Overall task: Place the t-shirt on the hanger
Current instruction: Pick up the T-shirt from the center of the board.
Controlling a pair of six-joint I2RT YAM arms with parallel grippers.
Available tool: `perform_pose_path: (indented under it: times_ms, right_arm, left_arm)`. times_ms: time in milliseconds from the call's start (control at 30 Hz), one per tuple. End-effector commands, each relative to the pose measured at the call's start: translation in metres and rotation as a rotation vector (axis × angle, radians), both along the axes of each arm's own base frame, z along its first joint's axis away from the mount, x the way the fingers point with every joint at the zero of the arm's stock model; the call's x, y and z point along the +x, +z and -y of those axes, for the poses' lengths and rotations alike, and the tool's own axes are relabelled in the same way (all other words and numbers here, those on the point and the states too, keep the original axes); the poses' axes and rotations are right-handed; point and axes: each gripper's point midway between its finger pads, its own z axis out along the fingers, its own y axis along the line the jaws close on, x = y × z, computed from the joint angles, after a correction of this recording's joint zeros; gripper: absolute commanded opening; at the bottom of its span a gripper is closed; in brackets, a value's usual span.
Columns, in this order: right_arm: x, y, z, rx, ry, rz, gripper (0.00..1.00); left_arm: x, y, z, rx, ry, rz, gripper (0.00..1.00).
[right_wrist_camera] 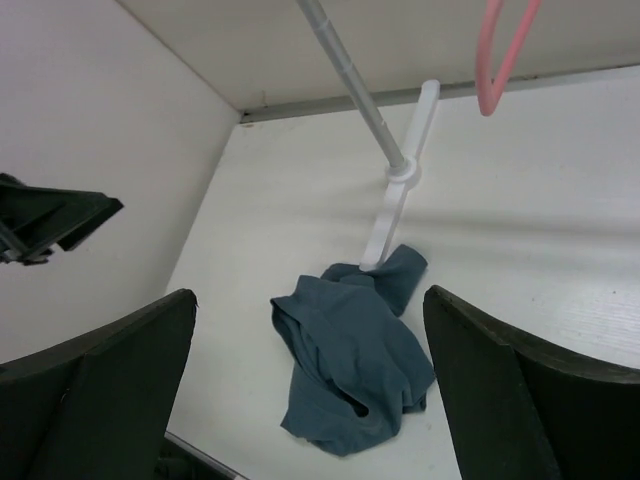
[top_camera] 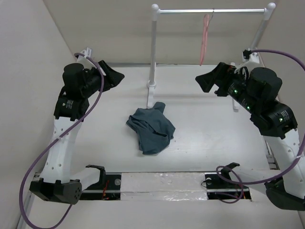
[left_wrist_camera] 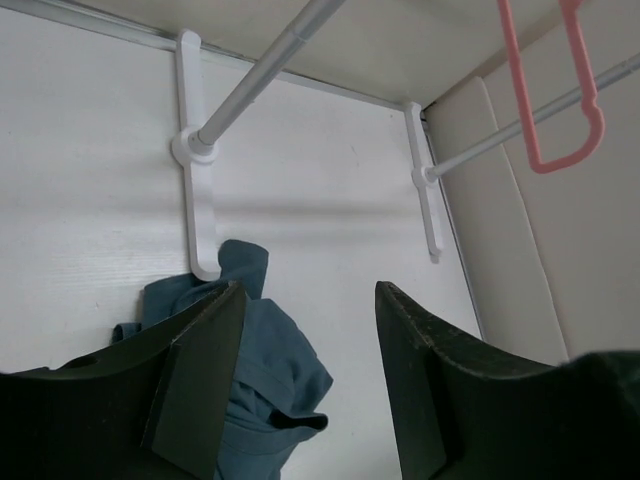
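Note:
A crumpled dark teal t-shirt lies on the white table at the foot of the rack's left post; it also shows in the left wrist view and the right wrist view. The salmon-pink hanger hangs from the rack's bar at the back right, also seen in the left wrist view and the right wrist view. My left gripper is open and empty, raised at the back left. My right gripper is open and empty, raised at the right, below the hanger.
A white clothes rack with a metal bar stands at the back, its feet on the table. Beige walls close the left side and back. A taped strip runs along the near edge between the arm bases.

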Motion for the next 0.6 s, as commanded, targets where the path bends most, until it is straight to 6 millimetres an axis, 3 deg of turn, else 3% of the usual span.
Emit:
perform_pose_path:
  times_ms: [0,33,67,100,133,167,233,267,300,400,433,500,567]
  right_arm:
    - [-0.014,0.031,0.003,0.042,0.029,0.084,1.00]
    - [-0.014,0.036,0.007,0.049,0.016,0.098,0.99]
    - [-0.020,0.041,0.001,0.059,0.063,0.108,0.89]
    - [-0.022,0.044,0.002,0.066,0.067,0.117,0.71]
    - [-0.021,0.047,0.001,0.073,0.069,0.118,0.32]
    - [-0.023,0.058,0.005,0.086,0.054,0.137,0.20]
    - [-0.021,0.061,0.011,0.067,0.021,0.121,0.03]
    - [-0.007,0.062,0.021,0.049,-0.055,0.111,0.00]
    - [-0.009,0.078,0.029,0.046,-0.083,0.146,0.00]
    - [0.005,0.085,0.045,0.005,-0.191,0.154,0.00]
    - [0.002,0.099,0.050,0.014,-0.207,0.186,0.00]
    - [0.010,0.101,0.042,0.013,-0.190,0.179,0.00]
    - [0.014,0.099,0.025,0.024,-0.119,0.154,0.00]
  left_arm:
    - [0.002,0.006,0.004,0.001,-0.025,0.028,0.51]
    - [0.002,0.009,0.004,-0.009,-0.023,0.039,0.49]
    - [0.003,0.016,0.006,-0.022,-0.035,0.068,0.48]
    - [0.003,0.024,0.008,-0.031,-0.045,0.093,0.43]
    - [0.002,0.030,0.010,-0.040,-0.058,0.108,0.40]
    - [0.002,0.039,0.015,-0.046,-0.091,0.141,0.29]
    - [0.006,0.039,0.016,-0.039,-0.095,0.142,0.17]
    - [0.007,0.038,0.017,-0.032,-0.104,0.141,0.11]
    - [0.011,0.033,0.017,-0.019,-0.107,0.129,0.00]
    - [0.023,0.032,0.018,0.013,-0.113,0.127,0.00]
    - [0.027,0.035,0.017,0.020,-0.112,0.134,0.00]
    - [0.033,0.053,0.016,0.032,-0.105,0.175,0.00]
    - [0.043,0.043,0.023,0.104,-0.074,0.143,0.00]
